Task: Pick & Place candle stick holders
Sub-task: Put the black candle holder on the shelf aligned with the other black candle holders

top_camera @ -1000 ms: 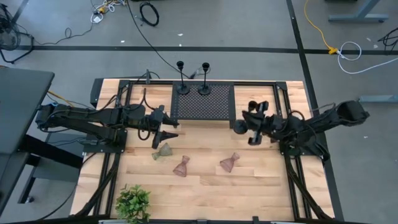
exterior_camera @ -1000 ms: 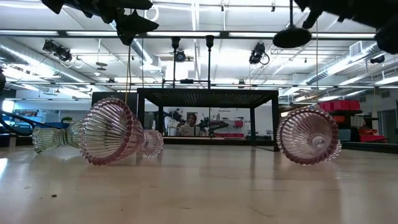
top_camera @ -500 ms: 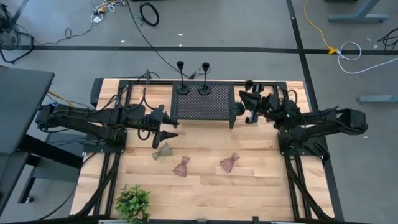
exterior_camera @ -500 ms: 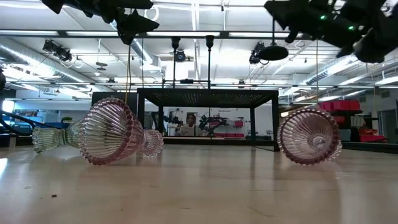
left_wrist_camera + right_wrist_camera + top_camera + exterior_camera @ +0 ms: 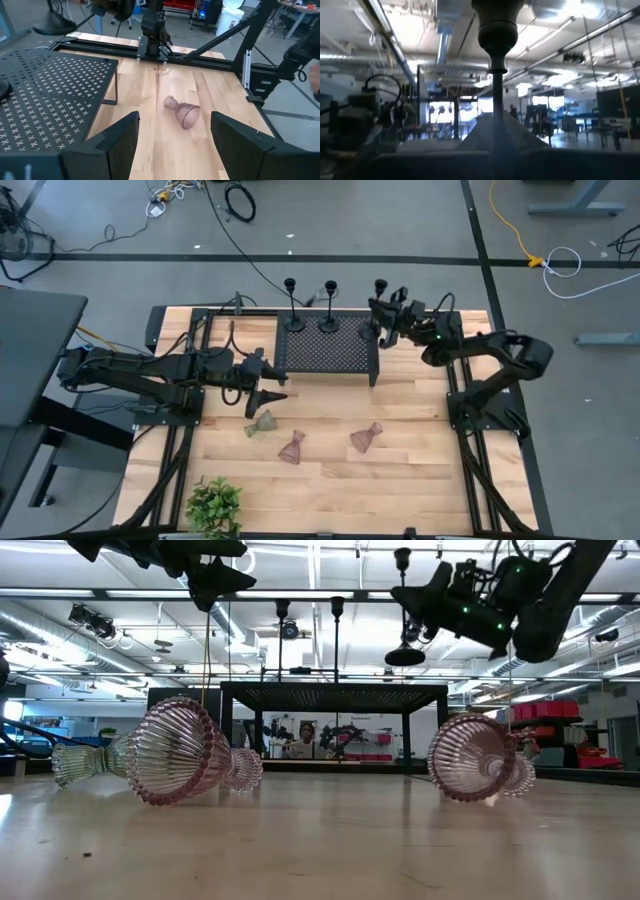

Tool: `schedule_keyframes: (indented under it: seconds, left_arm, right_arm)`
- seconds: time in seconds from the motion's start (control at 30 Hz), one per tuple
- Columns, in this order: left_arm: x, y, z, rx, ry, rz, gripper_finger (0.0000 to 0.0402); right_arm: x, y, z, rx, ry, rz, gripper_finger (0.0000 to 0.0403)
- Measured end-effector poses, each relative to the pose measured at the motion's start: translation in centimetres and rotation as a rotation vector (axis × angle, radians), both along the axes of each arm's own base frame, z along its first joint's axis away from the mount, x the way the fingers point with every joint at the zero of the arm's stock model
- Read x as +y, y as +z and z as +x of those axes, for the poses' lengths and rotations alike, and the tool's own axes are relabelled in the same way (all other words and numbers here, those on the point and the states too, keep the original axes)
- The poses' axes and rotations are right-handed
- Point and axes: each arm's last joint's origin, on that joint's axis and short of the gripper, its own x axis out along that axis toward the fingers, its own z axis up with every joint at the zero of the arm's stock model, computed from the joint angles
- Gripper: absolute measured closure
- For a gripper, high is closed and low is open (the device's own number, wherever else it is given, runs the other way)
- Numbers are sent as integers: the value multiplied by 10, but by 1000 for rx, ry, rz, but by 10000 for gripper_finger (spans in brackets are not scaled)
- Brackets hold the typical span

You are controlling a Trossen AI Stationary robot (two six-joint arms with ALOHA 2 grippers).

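Right gripper (image 5: 385, 323) clamping a black candle stick holder (image 5: 404, 610) above the perforated black stand (image 5: 330, 350), apparently clear of it, two black holders (image 5: 311, 305) upright there, three glass holders (image 5: 300, 438) lying on the table (image 5: 420, 470), left gripper (image 5: 268, 392) partly open, idle.

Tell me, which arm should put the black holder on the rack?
Right. Its gripper already holds the black holder above the rack. The left gripper waits open, empty.

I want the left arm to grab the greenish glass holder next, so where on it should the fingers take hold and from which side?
Grip the greenish glass holder at its narrow waist, coming straight down from above. It lies on its side on the table, just below the left gripper, so the waist sits clear of the wood; the fluted bell ends look too wide and slippery.
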Motion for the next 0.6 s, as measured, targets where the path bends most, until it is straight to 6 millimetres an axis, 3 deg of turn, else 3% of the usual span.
schedule_keyframes:
  seconds: [0.2,0.6]
  left_arm:
    - [0,0,0,-2,4,6,154]
    - [0,0,0,-2,14,8,154]
  right_arm:
    - [-13,-14,8,54,4,29,402]
    - [-46,-23,20,82,-1,43,402]
